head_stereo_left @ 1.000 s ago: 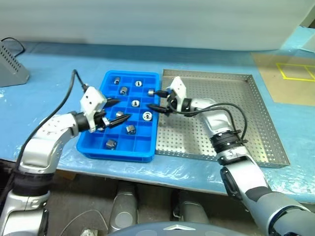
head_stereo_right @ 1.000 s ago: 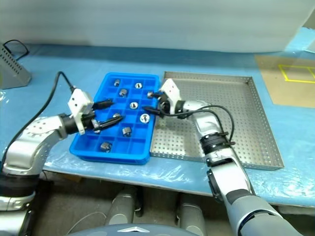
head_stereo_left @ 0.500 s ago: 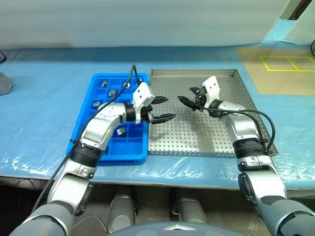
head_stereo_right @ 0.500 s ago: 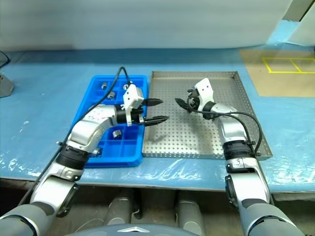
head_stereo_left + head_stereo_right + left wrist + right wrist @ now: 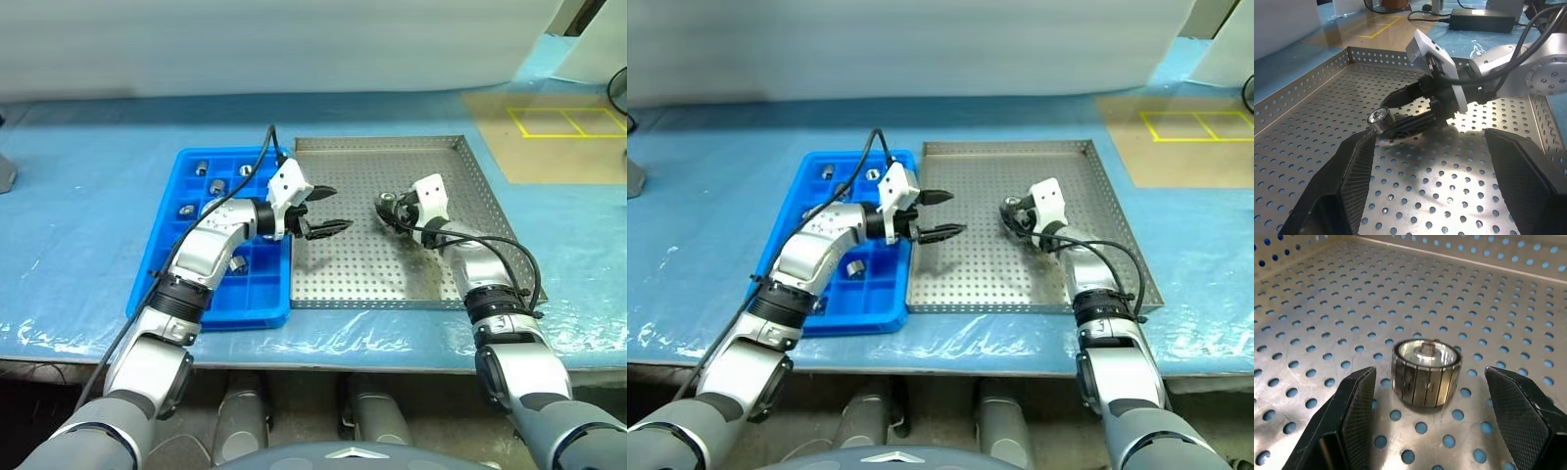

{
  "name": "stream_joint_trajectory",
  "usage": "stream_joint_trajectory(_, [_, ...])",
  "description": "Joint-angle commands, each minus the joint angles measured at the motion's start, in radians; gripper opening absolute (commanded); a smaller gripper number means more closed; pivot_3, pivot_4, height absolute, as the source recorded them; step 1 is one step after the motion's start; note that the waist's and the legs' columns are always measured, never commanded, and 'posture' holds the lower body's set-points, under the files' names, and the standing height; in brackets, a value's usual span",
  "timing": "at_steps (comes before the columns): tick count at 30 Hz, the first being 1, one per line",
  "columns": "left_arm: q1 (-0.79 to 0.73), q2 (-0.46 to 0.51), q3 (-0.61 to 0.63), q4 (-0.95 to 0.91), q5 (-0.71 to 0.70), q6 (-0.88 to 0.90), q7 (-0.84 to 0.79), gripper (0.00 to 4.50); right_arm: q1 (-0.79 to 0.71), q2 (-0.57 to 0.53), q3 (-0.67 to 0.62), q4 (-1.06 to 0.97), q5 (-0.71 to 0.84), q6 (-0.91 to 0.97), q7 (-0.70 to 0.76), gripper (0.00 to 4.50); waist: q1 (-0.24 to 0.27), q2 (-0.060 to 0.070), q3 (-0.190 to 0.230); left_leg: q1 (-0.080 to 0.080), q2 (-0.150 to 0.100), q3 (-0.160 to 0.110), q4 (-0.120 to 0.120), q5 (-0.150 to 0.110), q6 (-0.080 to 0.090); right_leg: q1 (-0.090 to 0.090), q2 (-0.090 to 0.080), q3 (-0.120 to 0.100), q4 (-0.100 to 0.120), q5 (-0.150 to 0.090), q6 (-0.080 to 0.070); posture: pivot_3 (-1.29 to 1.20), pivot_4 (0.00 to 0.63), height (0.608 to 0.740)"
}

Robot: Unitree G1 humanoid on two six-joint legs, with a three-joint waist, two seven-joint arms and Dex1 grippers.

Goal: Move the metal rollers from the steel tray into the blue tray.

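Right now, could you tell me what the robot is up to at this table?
It is moving metal rollers from the steel tray into the blue tray, where several already sit. One roller stands on the steel tray's perforated floor, and the right gripper is lowered around it, fingers open on either side, not yet closed. The left gripper hovers open and empty at the steel tray's near-left edge.

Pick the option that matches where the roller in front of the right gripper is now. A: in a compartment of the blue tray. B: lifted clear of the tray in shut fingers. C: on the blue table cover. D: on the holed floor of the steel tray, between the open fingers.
D: the roller stands on the steel tray floor, with the right gripper fingers spread on either side, not touching it.
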Motion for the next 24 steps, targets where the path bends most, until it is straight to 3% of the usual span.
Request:
stream_joint_trajectory(1, [0.002,0.011,0.02,-0.065,-0.031,0.034,-0.017,3.77,-0.041,0.012,-0.005,0.052,-0.01,-0.057,-0.012,3.64,0.001,0.0,0.0,0.0,0.0,0.0,0.0,0.0,0.0,0.0,0.0,0.0,0.0,0.0,0.0,-0.15,0.15,0.74])
stream_joint_trajectory(13, [0.033,0.028,0.018,-0.103,-0.016,0.048,0.003,3.77,-0.076,0.033,0.003,0.194,-0.039,-0.15,-0.038,3.64,0.003,0.0,0.0,0.001,0.001,0.0,0.002,-0.001,0.001,0.001,0.0,0.0,0.001,0.0,0.0,-0.13,0.15,0.74])
stream_joint_trajectory(19, [0.034,0.033,0.019,-0.094,-0.009,0.038,0.007,3.77,-0.076,0.031,-0.005,0.189,-0.038,-0.158,-0.038,1.85,0.003,0.0,0.0,0.0,0.001,0.0,0.003,-0.001,0.001,0.002,0.0,0.0,0.001,0.0,0.0,-0.14,0.15,0.74])
stream_joint_trajectory(24, [0.013,0.035,0.037,-0.087,-0.009,0.033,0.029,3.77,-0.068,0.036,0.002,0.165,-0.045,-0.141,-0.03,1.68,0.002,0.0,0.0,0.0,0.001,0.0,0.002,-0.001,0.001,0.001,0.0,0.0,0.001,0.0,0.0,-0.14,0.15,0.74])
